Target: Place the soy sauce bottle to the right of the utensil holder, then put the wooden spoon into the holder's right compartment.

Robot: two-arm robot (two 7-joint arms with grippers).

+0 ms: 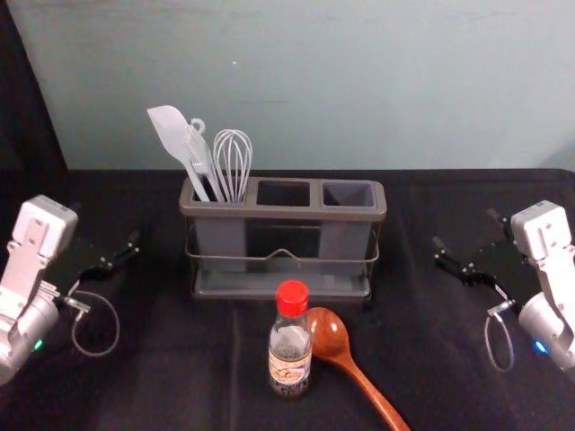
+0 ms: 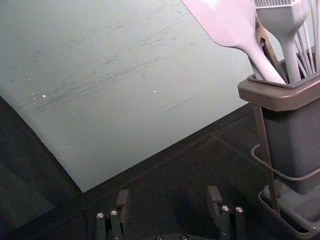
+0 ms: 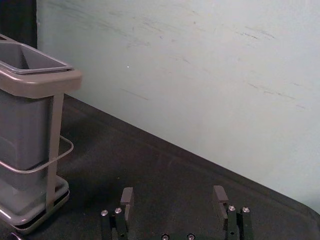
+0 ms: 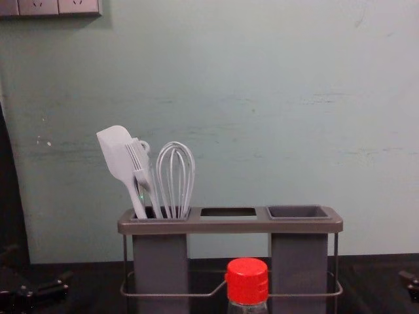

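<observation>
My left gripper (image 1: 105,226) is open left of the grey utensil holder (image 1: 281,213); its tips stand apart in the left wrist view, left gripper (image 2: 169,195). On the holder's other side my right gripper (image 1: 465,229) is open too, nothing held, as the right wrist view confirms, right gripper (image 3: 173,194). The soy sauce bottle (image 1: 290,350), red-capped, stands upright in front of the holder. Touching or close beside it is the bowl of the wooden spoon (image 1: 329,336), whose handle runs toward the front right. The right compartment (image 1: 349,195) looks empty.
A white spatula (image 1: 171,135), a brush and a whisk (image 1: 233,162) stand in the holder's left compartment. Behind the black-covered table (image 1: 180,359) rises a pale wall (image 1: 359,90). Sockets (image 4: 59,6) are on the wall at upper left in the chest view.
</observation>
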